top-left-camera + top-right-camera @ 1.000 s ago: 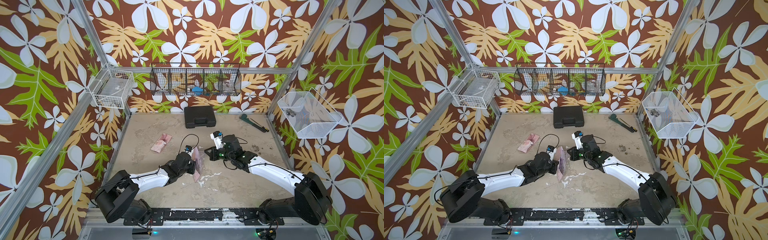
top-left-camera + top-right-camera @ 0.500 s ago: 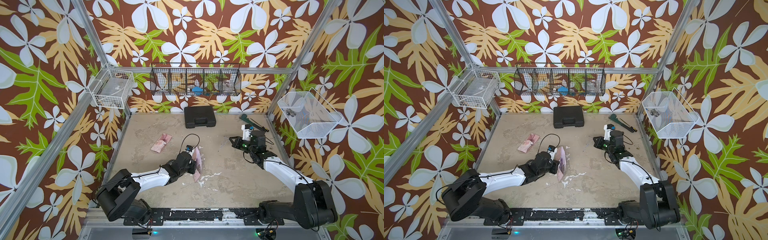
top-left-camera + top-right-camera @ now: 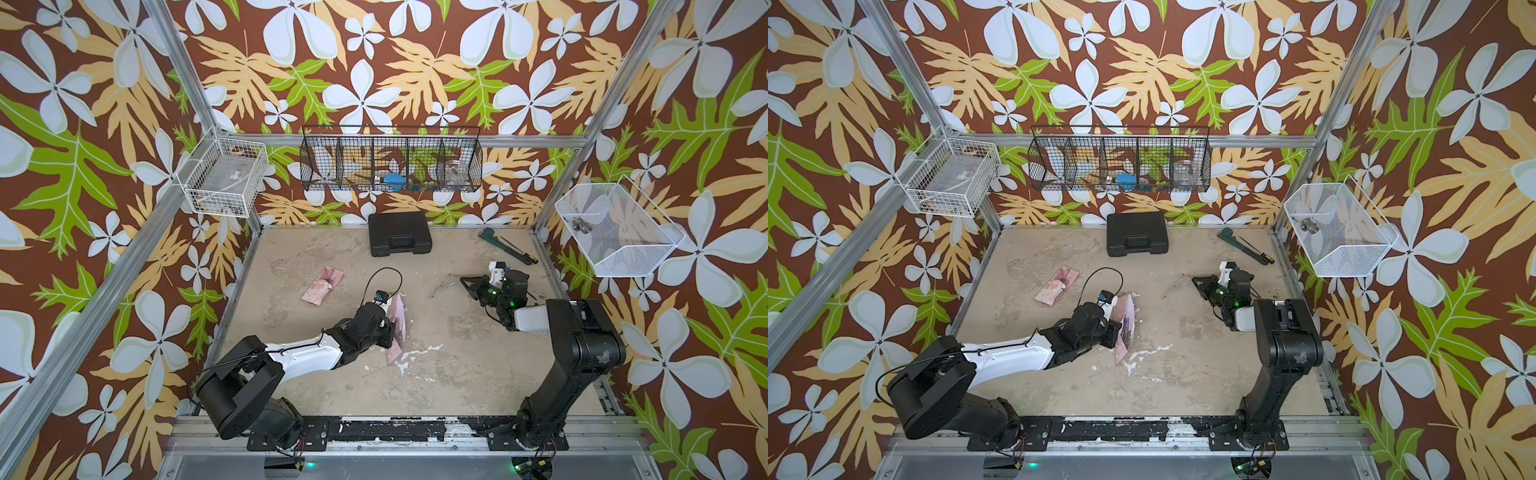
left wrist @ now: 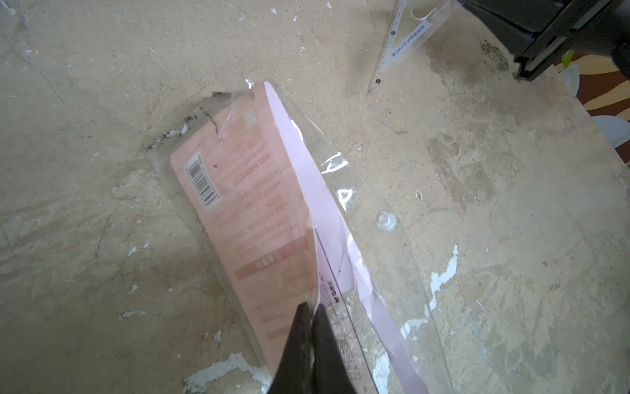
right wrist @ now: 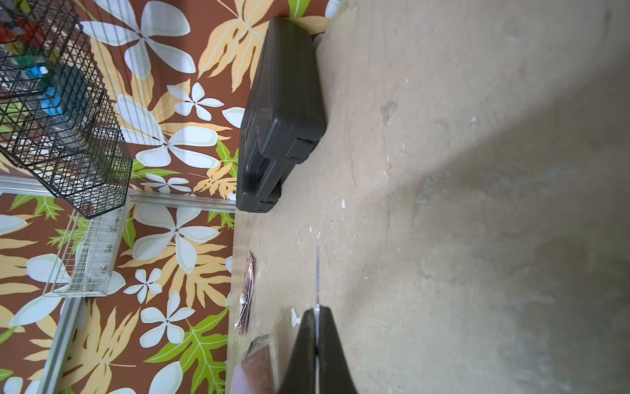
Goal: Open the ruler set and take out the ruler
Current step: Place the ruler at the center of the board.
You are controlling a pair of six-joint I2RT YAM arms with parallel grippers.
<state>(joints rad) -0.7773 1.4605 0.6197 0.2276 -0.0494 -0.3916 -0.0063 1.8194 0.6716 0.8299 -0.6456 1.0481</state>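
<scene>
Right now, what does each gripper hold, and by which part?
The left gripper pinches the pouch by its edge near the open flap. The right gripper pinches the clear triangle ruler by one end.

Black arms, white forearm shells; tapered black left pincer.

one pouch, one packet, one ruler, one case

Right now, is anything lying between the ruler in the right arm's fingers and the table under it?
Nothing visible. The clear ruler, pinched in the right fingers, is over bare table. The pink pouch in the left fingers is apart, toward the left arm, and the black case and wrench sit farther back.
</scene>
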